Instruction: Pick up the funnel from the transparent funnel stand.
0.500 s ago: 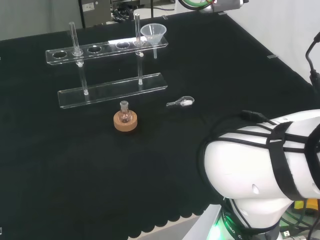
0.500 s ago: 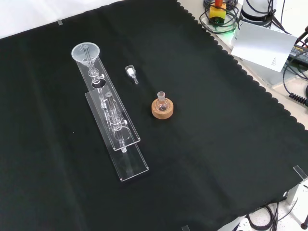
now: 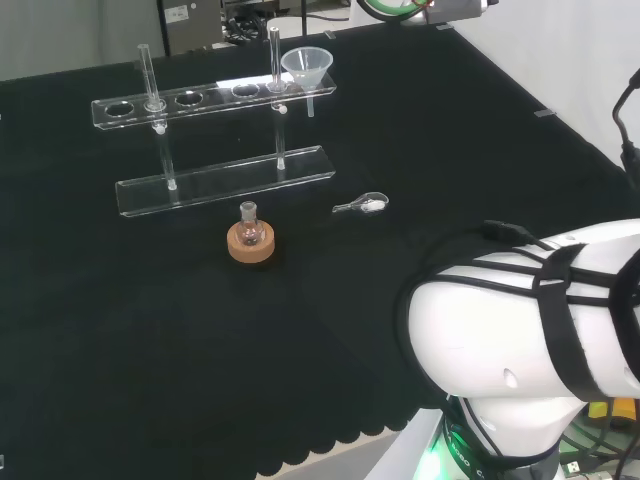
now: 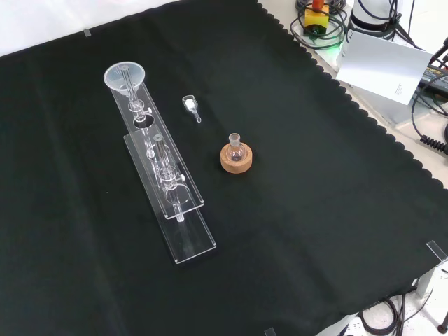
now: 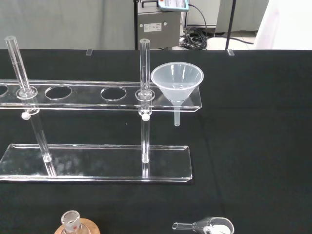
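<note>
Funnel point(image 5: 177, 83) sits upright in the end hole of the clear stand point(image 5: 97, 161), stem pointing straight down through the top shelf — dead ahead of the wrist camera, beside a post. Whether the hand is released or clenched cannot be told.

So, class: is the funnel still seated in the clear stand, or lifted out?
Seated. The funnel sits upright in the end hole of the stand, its stem hanging below the top plate.

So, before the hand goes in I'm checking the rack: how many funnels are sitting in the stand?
1. The funnel sits in the end hole of the transparent funnel stand, beside an upright post; the other holes look empty.
</note>
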Controlling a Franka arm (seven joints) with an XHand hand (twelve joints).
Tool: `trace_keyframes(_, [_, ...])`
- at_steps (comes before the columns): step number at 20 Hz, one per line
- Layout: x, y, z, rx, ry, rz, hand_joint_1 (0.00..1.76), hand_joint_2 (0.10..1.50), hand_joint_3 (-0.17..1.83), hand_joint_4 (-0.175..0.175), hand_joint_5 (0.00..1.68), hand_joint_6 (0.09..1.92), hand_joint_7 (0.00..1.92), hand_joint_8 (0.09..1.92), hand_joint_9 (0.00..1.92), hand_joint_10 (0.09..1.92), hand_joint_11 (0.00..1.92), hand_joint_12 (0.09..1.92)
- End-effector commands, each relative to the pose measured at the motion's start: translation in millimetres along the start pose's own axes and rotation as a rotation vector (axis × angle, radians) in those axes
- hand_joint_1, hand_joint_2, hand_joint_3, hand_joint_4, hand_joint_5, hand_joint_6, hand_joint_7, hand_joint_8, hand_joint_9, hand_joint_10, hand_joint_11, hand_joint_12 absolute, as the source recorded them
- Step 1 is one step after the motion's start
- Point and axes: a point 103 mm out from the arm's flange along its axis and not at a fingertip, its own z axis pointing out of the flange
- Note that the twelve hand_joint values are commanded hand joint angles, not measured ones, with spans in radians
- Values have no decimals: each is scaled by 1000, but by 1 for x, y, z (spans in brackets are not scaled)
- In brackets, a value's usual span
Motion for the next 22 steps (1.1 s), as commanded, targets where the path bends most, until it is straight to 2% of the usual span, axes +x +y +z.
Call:
trace_keyframes(1, [-4, 5, 5, 11, 7, 16, 0, 1198, 397, 30, 161, 87, 7, 377, 135, 584, 0, 1263])
trace_keyframes(7, [-17, 20, 21, 22, 42, 53, 0, 1200, 392, 30, 163, 87, 7, 378, 135, 583, 0, 1261])
trace_keyframes(13, [-30, 38, 37, 45, 48, 78, 24, 1190, 371, 29, 167, 87, 21, 389, 150, 588, 0, 1260])
trace_keyframes(19, [-31, 70, 58, 74, 54, 71, 122, 1153, 328, 29, 171, 87, 44, 409, 156, 591, 0, 1269])
trace_keyframes(22, [-32, 97, 73, 101, 53, 70, 135, 1148, 323, 28, 172, 87, 49, 413, 157, 592, 0, 1271])
